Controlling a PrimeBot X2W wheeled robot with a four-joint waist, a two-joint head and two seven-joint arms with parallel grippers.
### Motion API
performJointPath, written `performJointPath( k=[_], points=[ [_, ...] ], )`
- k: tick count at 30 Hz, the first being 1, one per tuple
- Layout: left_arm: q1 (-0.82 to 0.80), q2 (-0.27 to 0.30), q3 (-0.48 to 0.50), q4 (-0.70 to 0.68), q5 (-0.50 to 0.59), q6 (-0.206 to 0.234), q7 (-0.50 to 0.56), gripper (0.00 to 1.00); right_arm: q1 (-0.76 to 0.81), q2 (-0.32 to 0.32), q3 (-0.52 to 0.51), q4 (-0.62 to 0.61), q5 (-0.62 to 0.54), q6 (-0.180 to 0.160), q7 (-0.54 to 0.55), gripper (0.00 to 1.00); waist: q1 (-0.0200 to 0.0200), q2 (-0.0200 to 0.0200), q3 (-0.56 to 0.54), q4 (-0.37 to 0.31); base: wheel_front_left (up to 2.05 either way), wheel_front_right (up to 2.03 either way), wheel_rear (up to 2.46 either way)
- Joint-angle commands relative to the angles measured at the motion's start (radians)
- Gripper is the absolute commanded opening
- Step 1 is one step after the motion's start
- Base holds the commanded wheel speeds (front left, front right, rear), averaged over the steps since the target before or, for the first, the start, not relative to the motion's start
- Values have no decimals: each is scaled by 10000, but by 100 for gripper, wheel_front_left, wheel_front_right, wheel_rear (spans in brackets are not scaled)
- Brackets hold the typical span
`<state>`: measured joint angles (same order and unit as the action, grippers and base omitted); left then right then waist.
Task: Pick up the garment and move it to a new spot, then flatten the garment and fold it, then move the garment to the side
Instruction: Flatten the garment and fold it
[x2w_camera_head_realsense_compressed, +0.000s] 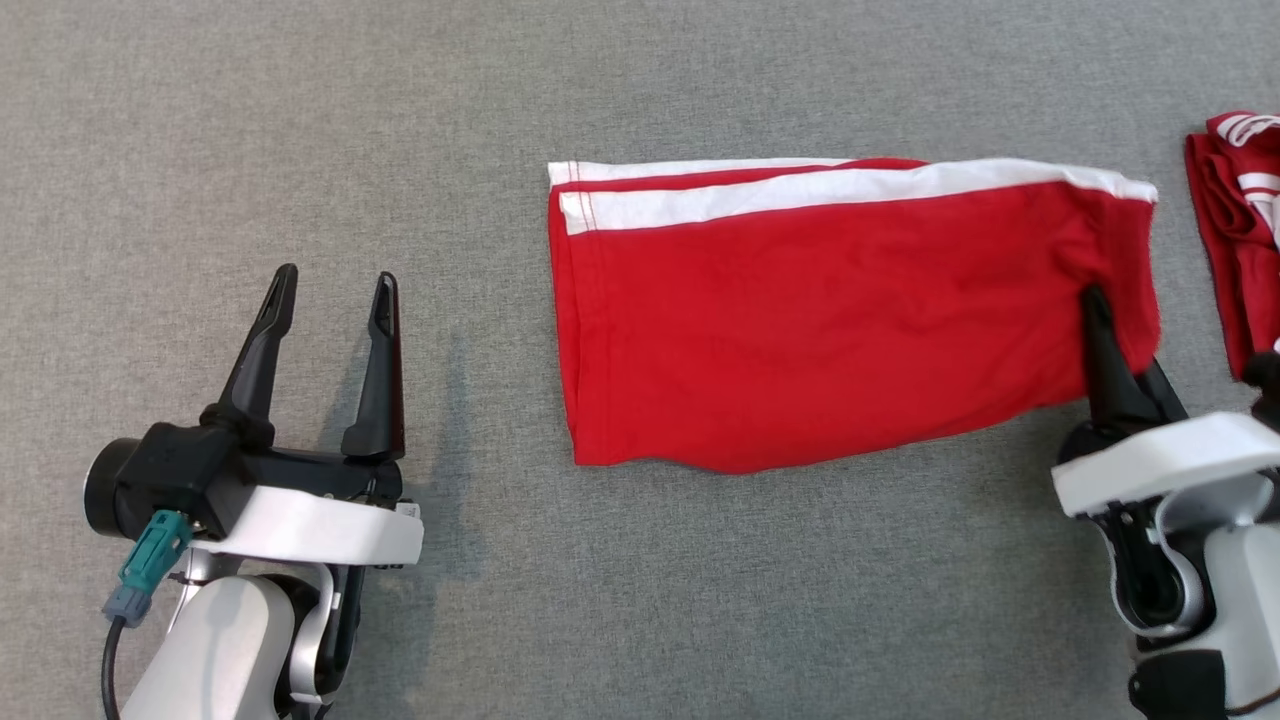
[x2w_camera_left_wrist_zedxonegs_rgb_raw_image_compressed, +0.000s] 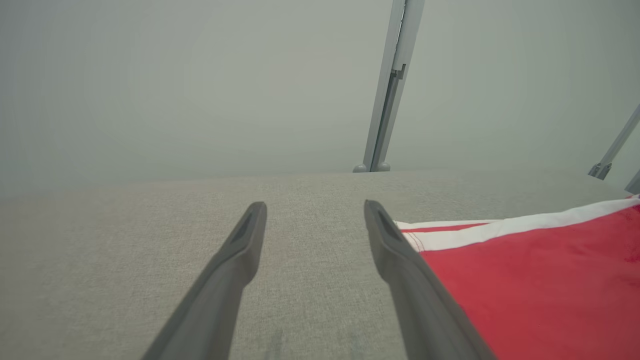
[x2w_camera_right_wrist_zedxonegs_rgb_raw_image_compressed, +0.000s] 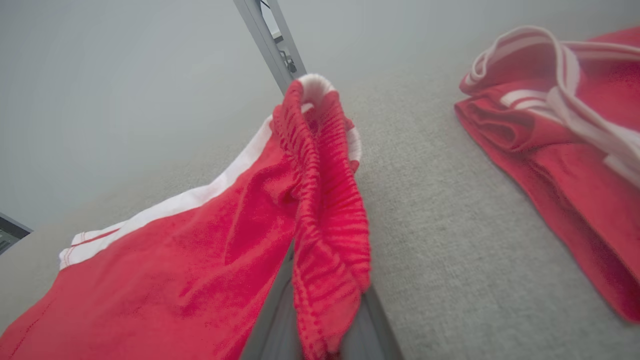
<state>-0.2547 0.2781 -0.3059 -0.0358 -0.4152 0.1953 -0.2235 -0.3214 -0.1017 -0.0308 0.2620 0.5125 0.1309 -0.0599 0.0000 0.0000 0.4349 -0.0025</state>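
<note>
Pinching the garment (x2w_camera_head_realsense_compressed: 800, 330) edge is right end effector (x2w_camera_head_realsense_compressed: 1098, 302)

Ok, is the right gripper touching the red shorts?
Touching. The right wrist view shows the right gripper shut on the elastic waistband of the red shorts, cloth bunched between its fingers.

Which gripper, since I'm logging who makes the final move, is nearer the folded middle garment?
Right. The right gripper is shut on the garment at its right edge; the left gripper stands open, apart, off its left side.
</note>
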Motion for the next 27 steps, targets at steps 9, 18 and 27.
performJointPath(
  k=[9,18,27],
  points=[
    [-133,-12,-226,-45,-31,-40,116,100,-1080,267,2171,-1595,-365,-4,921,0,0,0,-256,181,0,0,0],
    [-299,-366,-557,103,-123,-179,-11,100,-1831,449,4215,-908,-388,-4,1279,0,0,0,-169,1100,0,0,0],
    [-477,-545,-637,407,-124,-313,-192,100,-2307,476,4740,423,-251,-4,795,100,0,0,-7,1532,0,0,0]
  ],
)
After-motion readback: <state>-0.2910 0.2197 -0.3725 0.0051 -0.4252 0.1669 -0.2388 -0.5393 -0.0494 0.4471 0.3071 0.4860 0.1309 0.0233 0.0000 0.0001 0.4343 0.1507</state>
